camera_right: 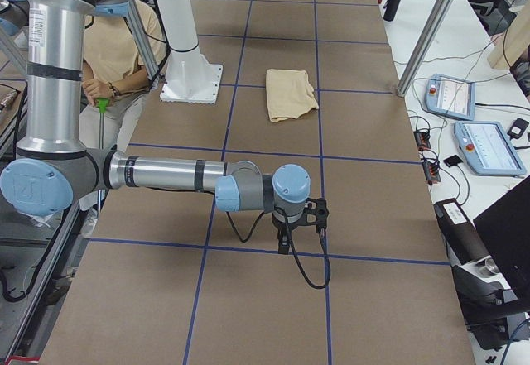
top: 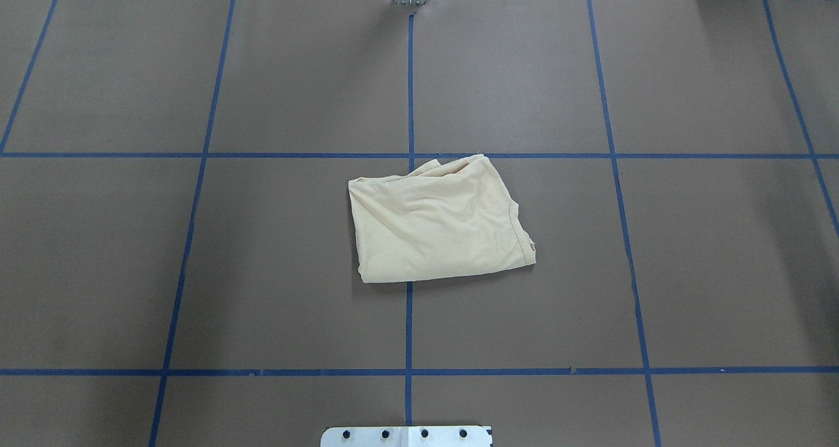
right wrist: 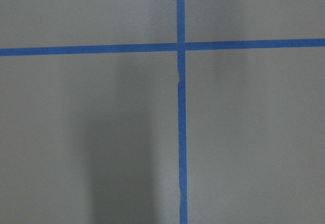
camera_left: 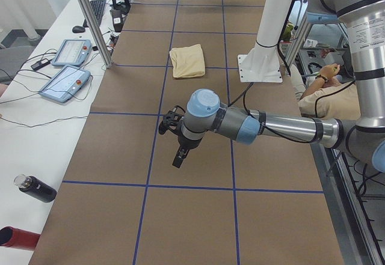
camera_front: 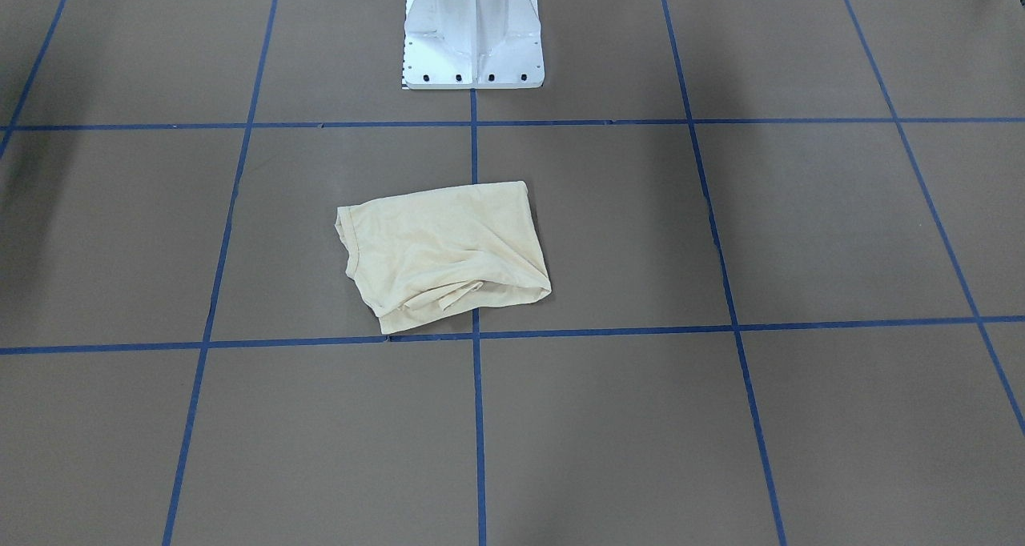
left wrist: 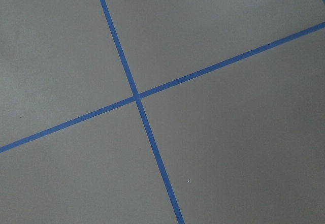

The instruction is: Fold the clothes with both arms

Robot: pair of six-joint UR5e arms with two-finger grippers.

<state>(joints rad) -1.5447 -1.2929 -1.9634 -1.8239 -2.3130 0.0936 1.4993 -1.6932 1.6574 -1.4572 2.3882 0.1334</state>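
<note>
Brown table (top: 262,270) holds the folded shirt (top: 439,221), well apart from left gripper (camera_left: 178,158) and right gripper (camera_right: 284,245); neither looks nearer; fingers are apart on both.

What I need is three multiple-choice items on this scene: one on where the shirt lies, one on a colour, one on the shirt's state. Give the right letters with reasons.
1. Where does the shirt lie?
A. across the centre tape line, ahead of the white pedestal base
B. at a far corner
C. hanging over an edge

2. What colour is the tape grid?
A. red
B. white
C. blue

3. What state is the shirt in?
A. spread flat, sleeves out
B. folded into a compact bundle
C. lifted in the air

Answers:
1 A: the overhead view shows it straddling the centre line.
2 C: every line is blue.
3 B: it lies on the table as a small folded bundle.
</note>
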